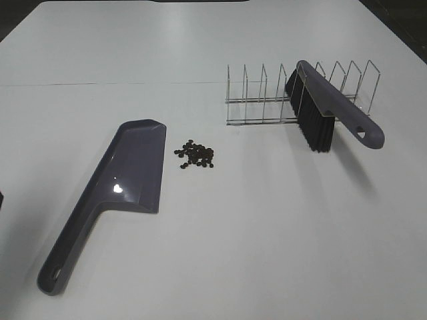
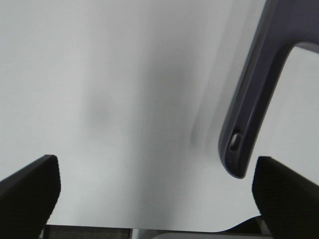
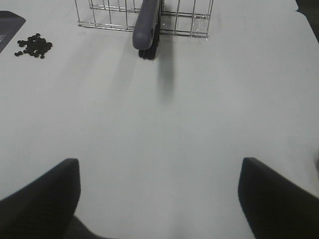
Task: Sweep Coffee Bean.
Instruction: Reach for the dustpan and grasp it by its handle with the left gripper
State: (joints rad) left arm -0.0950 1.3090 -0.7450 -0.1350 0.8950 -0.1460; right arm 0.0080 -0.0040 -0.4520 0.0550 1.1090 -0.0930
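Note:
A small heap of dark coffee beans [image 1: 195, 155] lies on the white table, just right of the purple-grey dustpan [image 1: 127, 177], whose handle [image 1: 63, 257] points to the front left. The beans also show in the right wrist view [image 3: 33, 45]. A purple brush [image 1: 333, 110] with black bristles [image 1: 312, 123] rests in a wire rack [image 1: 267, 93]. Neither gripper shows in the exterior view. My left gripper [image 2: 154, 191] is open and empty, with the dustpan handle [image 2: 251, 119] in front of it. My right gripper [image 3: 159, 196] is open and empty, well short of the brush [image 3: 147, 27].
The wire rack [image 3: 174, 20] stands at the back right of the table with several empty slots. A thin seam line [image 1: 100, 84] crosses the table top at the back. The table's front edge shows in the left wrist view [image 2: 149, 231].

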